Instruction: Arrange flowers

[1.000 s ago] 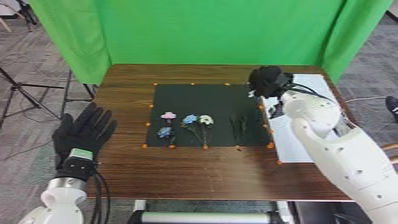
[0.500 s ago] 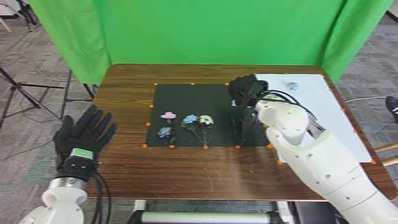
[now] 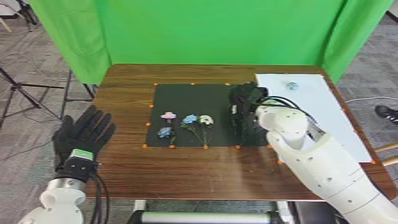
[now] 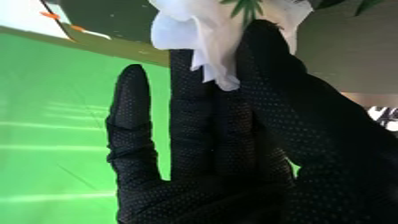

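Flowers (image 3: 190, 119), pink, blue and white, lie on a dark mat (image 3: 178, 96) on the brown table (image 3: 178, 172), a green curtain (image 3: 213, 40) behind. Right of the mat lies a white sheet (image 3: 329, 120), something small and pale blue (image 3: 292, 85) on it. The left hand (image 3: 84, 131) is spread flat at the table's left edge; the right hand (image 3: 242, 107), hiding the mat's right part, pinches white petals (image 4: 180, 31) between thumb and fingers

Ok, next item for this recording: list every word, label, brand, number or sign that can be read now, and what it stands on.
No text can be read.
Small green-and-white label at the wrist of the black-gloved left hand: any print is too small to read.
White rectangular sheet on the brown wooden table: no readable writing.
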Controlling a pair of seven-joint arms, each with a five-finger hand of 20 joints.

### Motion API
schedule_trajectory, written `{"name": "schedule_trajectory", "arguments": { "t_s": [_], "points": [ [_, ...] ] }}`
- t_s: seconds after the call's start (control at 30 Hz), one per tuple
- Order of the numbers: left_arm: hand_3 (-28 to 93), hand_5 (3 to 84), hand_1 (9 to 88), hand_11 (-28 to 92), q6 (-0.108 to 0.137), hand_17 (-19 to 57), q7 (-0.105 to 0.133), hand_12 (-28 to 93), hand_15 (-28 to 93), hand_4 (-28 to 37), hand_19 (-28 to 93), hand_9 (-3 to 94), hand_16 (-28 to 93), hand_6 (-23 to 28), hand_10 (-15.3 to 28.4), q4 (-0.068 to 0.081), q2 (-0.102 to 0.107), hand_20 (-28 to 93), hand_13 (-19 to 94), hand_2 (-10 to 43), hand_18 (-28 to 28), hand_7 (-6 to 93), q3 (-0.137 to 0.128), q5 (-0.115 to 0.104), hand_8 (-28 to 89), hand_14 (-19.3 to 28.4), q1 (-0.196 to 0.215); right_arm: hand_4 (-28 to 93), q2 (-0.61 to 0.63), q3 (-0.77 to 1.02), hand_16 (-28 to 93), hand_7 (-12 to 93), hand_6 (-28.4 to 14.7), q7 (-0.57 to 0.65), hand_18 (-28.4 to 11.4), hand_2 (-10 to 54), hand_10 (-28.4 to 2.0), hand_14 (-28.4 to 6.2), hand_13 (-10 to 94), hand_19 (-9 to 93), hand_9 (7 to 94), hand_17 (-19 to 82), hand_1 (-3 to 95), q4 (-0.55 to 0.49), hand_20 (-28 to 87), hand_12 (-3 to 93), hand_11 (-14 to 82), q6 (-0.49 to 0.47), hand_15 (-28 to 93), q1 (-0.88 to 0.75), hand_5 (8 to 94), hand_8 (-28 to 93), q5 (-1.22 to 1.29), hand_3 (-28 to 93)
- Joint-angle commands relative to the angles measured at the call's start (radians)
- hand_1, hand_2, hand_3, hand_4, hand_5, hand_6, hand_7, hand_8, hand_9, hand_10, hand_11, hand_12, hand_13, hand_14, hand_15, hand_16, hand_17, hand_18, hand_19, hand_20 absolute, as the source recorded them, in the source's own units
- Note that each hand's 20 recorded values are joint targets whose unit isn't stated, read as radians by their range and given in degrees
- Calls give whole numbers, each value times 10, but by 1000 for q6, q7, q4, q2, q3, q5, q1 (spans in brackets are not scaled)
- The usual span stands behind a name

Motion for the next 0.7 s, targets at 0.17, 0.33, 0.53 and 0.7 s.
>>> {"name": "schedule_trajectory", "arguments": {
  "t_s": [0.17, 0.33, 0.53, 0.7],
  "points": [
    [736, 401, 267, 241, -24, -53, -19, 118, 420, -283, 360, 355, -79, 77, 134, 6, -7, 100, 264, 144, 137, 166, 1, -3, -99, 144, -4, -283, 0, 47, 368, 267, 20, 56, -191, -95, -96, -50, 617, 676, 658, 264, 513, -57, 352, 194, 186, -141, 373, -16, 595, -167, 95, 767],
    [732, 400, 262, 241, -14, -53, -16, 118, 418, -283, 358, 354, -78, 78, 135, 5, -7, 100, 261, 139, 137, 163, 10, -11, -98, 146, -9, -283, -3, 37, 326, 236, 9, 91, -196, -95, -107, -69, 608, 671, 634, 257, 471, -69, 347, 183, 177, -112, 406, -26, 570, -158, 78, 805],
    [730, 393, 261, 240, 19, -54, -27, 118, 417, -283, 358, 352, -77, 76, 135, 8, -15, 100, 260, 138, 137, 157, 9, 1, -96, 147, -8, -283, 6, 46, 286, 218, -2, 108, -199, -95, -117, -84, 607, 673, 620, 259, 451, -101, 339, 178, 166, -99, 433, -43, 551, -150, 97, 814],
    [728, 390, 261, 241, 24, -54, -27, 117, 419, -283, 357, 351, -77, 76, 136, 7, -16, 100, 260, 141, 137, 157, 11, -13, -96, 147, -7, -283, 4, 49, 220, 211, -5, 98, -199, -95, -120, -90, 605, 677, 622, 260, 413, -103, 329, 176, 168, -115, 461, -49, 553, -145, 96, 817]
  ]
}}
